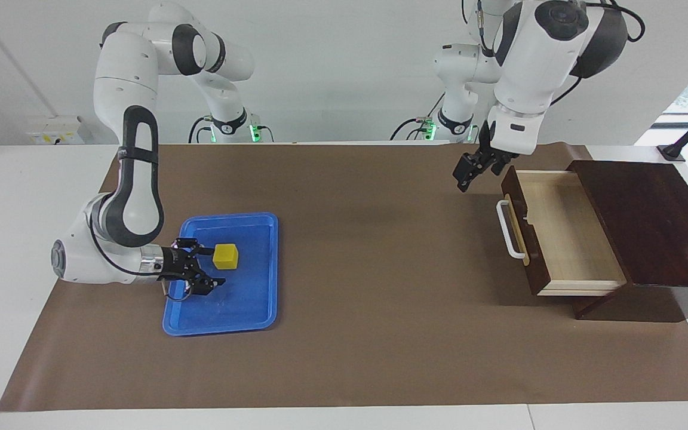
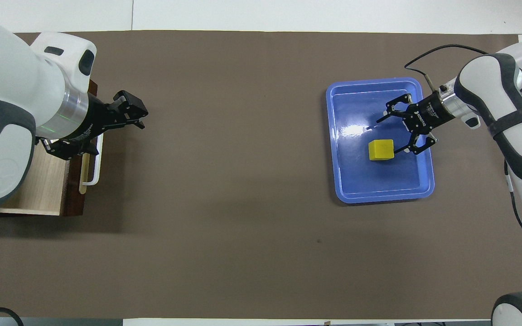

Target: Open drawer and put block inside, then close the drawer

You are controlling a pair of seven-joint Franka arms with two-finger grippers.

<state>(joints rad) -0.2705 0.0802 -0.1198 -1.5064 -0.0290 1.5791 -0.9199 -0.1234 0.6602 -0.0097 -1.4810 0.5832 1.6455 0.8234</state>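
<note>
The drawer (image 1: 565, 233) of the dark brown box (image 1: 648, 221) stands pulled open, pale inside and empty, its white bar handle (image 1: 502, 230) free. In the overhead view the left arm covers most of the drawer (image 2: 39, 190). My left gripper (image 1: 465, 173) is open and empty, raised over the mat in front of the drawer's handle side; it also shows in the overhead view (image 2: 141, 115). The yellow block (image 1: 225, 256) lies in the blue tray (image 1: 248, 310). My right gripper (image 1: 206, 267) is open and low in the tray, the block (image 2: 381, 150) at the tip of one finger.
The blue tray (image 2: 347, 190) lies toward the right arm's end of the brown mat. The box with the drawer stands at the left arm's end. Bare mat lies between them.
</note>
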